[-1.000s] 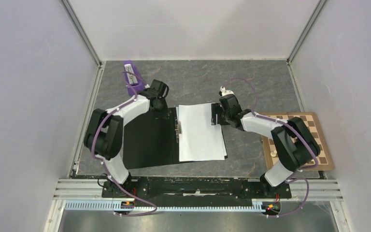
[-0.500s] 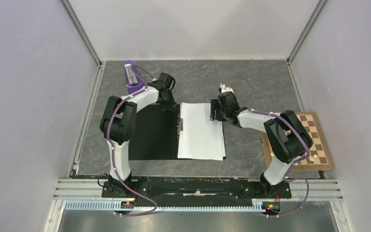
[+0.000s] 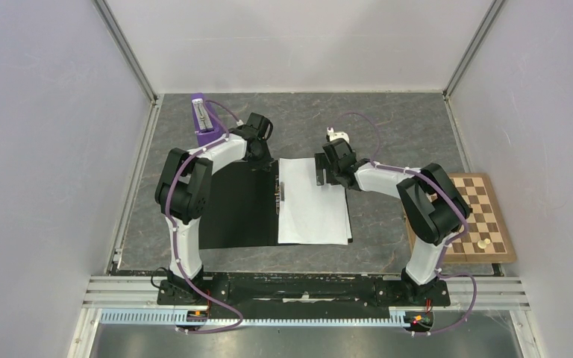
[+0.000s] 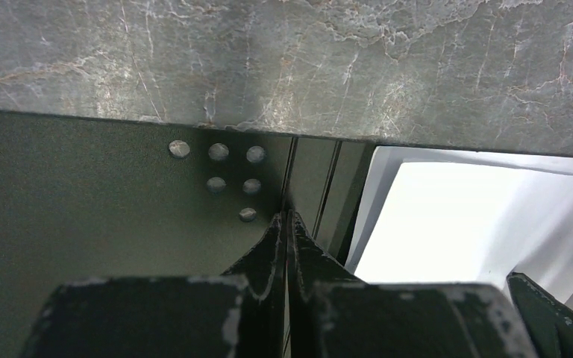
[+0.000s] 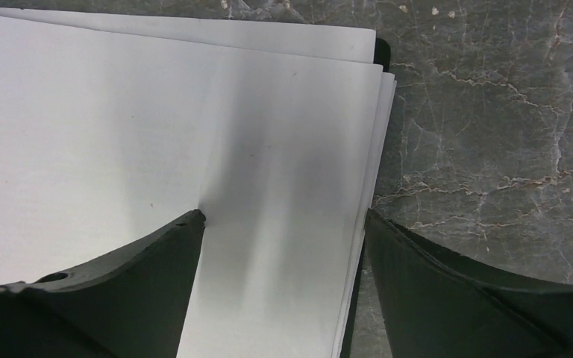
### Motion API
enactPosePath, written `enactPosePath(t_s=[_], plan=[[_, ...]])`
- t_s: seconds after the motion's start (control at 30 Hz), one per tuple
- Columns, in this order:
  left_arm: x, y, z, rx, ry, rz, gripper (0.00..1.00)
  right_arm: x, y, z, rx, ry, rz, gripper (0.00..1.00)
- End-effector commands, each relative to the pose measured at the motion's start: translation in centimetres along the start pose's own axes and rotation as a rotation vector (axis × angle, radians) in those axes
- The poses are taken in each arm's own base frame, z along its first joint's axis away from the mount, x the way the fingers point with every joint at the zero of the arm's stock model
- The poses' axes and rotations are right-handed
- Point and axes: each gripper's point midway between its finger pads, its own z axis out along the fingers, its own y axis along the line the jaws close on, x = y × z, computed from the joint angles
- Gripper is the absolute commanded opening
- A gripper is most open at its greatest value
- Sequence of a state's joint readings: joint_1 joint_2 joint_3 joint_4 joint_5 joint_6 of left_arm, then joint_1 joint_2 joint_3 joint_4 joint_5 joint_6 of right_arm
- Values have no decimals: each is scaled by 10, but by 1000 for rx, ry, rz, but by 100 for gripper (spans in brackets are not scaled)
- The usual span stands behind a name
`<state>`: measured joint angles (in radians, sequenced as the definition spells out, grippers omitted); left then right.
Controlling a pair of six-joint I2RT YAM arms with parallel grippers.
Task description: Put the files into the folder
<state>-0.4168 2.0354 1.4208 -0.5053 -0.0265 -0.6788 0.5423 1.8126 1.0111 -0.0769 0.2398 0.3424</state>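
Note:
The folder (image 3: 235, 209) lies open on the table, black inside up, with its metal spine clip (image 3: 281, 195) in the middle. The white files (image 3: 312, 205) lie stacked on its right half. My left gripper (image 3: 262, 158) is shut, its tips (image 4: 287, 216) down on the folder (image 4: 104, 201) at the far edge by the spine crease, beside the files (image 4: 448, 216). My right gripper (image 3: 321, 173) is open over the files' far right corner. In the right wrist view (image 5: 283, 216) one finger is over the sheets (image 5: 157, 112) and the other is past their right edge.
A chessboard (image 3: 485, 216) with a small pale piece (image 3: 481, 242) lies at the right, under my right arm's elbow. A purple object (image 3: 204, 119) with a metal part stands at the far left. Enclosure walls close in on three sides.
My left gripper moved to the folder's far edge near the spine. My right gripper slid left along the files' far edge. Folder and files shifted slightly.

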Motion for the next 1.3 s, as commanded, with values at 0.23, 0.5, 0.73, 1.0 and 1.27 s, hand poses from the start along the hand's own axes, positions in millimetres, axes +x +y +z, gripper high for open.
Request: enactPosePath(t_s=[0.23,0.5,0.73,1.0,1.27], plan=[[25,-8,12,18,67,66,2,-31,18,7,-23,-56,-12,92],[24,-9,12,21,68,67,2,-44,4,8,-116,-84,99,95],[20,-11,9,24,60,67,2,-36,-3,0,-108,-71,133,95],[5,-24,-20,64,14,63,6,-8,-13,-28,-115,-53,141,95],[34,-1,-66,95,-3,63,19,30,-22,-73,-161,-50,147,98]])
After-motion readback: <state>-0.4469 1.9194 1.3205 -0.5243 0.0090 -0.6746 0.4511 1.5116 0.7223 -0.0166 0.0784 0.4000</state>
